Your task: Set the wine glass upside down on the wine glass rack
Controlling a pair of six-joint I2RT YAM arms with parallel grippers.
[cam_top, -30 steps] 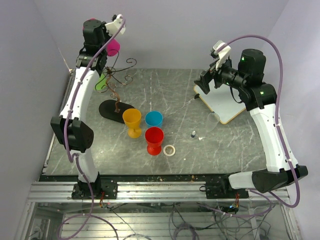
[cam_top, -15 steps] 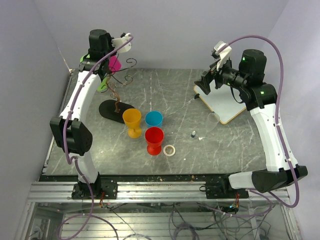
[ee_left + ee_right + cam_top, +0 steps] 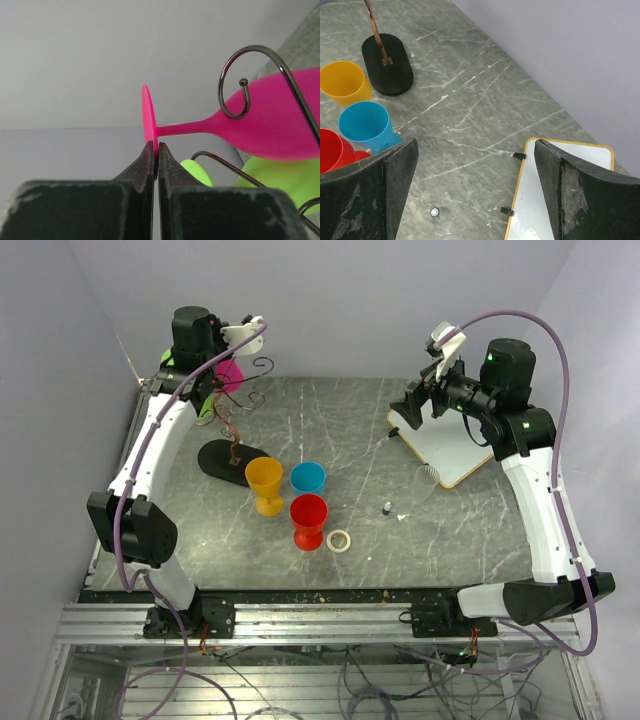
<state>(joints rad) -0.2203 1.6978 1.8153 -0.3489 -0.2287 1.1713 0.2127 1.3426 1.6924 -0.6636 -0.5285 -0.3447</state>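
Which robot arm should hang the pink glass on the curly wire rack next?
Left. The left fingers pinch the pink plastic wine glass by its foot, beside the dark wire rack. The right fingers are open, empty, far off.

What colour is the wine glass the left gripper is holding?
The wine glass is bright pink, clearest in the left wrist view.

The rack [image 3: 233, 462] and a green glass [image 3: 285, 180] apparently crowd the pink wine glass [image 3: 265, 122].

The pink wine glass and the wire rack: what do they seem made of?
The pink wine glass: probably plastic, matte; opaque even colour, soft sheen. The wire rack: likely metal, dark and slightly glossy; thin rod bent into curls, with a ball tip.
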